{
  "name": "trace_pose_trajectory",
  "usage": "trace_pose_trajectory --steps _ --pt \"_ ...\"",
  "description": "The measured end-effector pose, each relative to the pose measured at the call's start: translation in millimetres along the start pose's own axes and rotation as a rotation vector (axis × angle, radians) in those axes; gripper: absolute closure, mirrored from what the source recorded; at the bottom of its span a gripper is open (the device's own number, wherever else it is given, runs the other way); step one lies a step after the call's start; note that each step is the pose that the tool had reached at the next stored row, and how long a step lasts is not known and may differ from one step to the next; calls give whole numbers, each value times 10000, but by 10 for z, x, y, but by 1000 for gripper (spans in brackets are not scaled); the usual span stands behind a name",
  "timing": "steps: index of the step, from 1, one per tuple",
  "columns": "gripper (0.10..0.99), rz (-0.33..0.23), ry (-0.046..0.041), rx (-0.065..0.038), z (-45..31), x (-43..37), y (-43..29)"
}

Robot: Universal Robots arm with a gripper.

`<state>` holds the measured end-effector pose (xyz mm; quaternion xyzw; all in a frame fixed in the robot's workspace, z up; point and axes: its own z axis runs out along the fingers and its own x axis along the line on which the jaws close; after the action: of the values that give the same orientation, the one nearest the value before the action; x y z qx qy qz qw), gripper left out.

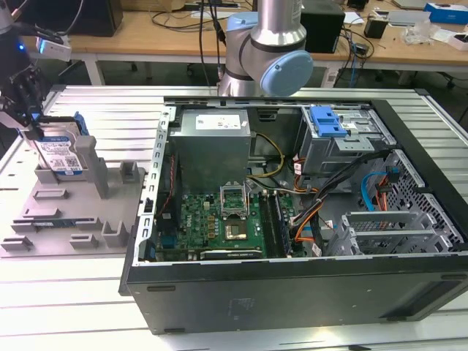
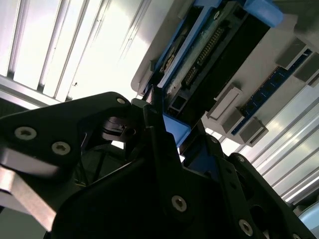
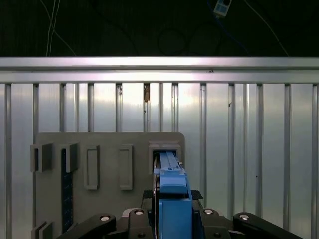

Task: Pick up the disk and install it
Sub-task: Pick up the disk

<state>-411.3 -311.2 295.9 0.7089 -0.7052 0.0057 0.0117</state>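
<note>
Evidently the black metal jaws were closed on the disk, pinching the top edge of its blue plastic carrier. The flat, rectangular disk stood upright on its edge directly beneath the jaws, its lower part seated in a slot of a grey moulded holder. Its silver face carried a white-and-blue label in the exterior view. In the first wrist view the carrier's smooth blue rim ran straight out from between the jaws into the holder's rectangular slot. In the second wrist view the disk's dark underside showed a row of connector pins framed by the blue plastic.

Below the jaws and all around the holder lay the desk, a surface of long, ribbed, shiny aluminium slats.

Well away from the jaws sat an open black computer case, boxy and matte. Inside it were a green circuit board and a grey sheet-metal drive cage topped by a blue plastic bracket. Behind the case rose the arm's rounded silver tube with a pale blue cap.
</note>
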Motion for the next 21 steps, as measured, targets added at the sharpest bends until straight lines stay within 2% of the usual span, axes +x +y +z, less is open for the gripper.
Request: trace_pose_trajectory --steps 7,10,15,17,21 --pt "722 1 -4 24 -22 1 -1" --pt "722 3 -8 71 -118 3 1" --pt "722 3 -107 105 -229 6 2" --pt "722 3 -158 124 -294 7 2" --pt "722 4 -196 139 -361 9 2"
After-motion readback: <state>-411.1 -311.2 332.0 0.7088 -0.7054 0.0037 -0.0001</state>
